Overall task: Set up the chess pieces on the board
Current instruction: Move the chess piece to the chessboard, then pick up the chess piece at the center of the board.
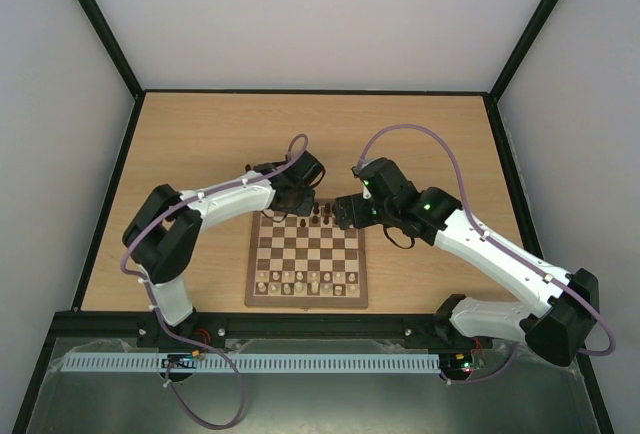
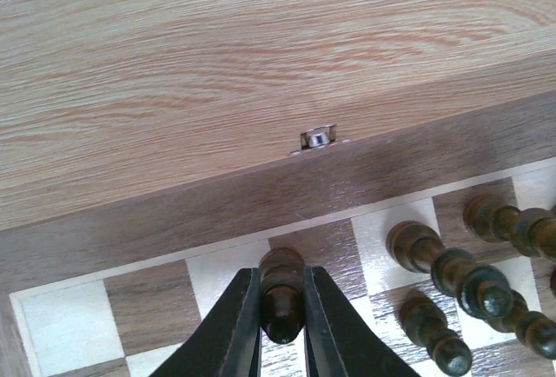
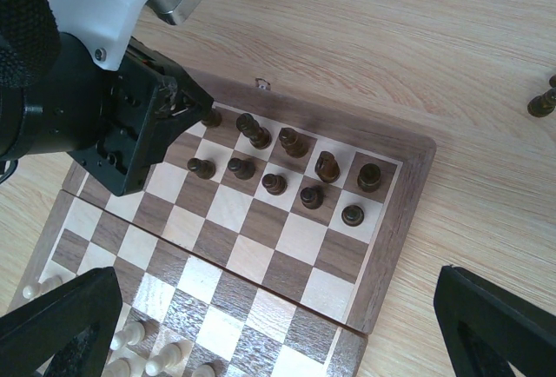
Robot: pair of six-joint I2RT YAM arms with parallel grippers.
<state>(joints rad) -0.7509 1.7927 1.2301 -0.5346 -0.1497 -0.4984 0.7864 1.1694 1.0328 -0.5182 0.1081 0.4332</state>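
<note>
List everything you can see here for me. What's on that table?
table: one, light wood, under everything
board: one, brown and cream, mid-table
clasp: one, silver, board's far edge
dark pieces: about ten, dark brown, board's far two rows
loose dark pieces: at least three, dark brown, on the table off the board
pale pieces: several, cream, board's near rows
left fingers: two, black, shut on a dark piece at the far row
right fingers: two, black, open above the board

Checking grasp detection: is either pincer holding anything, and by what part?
Left pincer is shut on one dark chess piece, pinched across its stem, its base clear of the grip. Right pincer is open, holding nothing.
</note>
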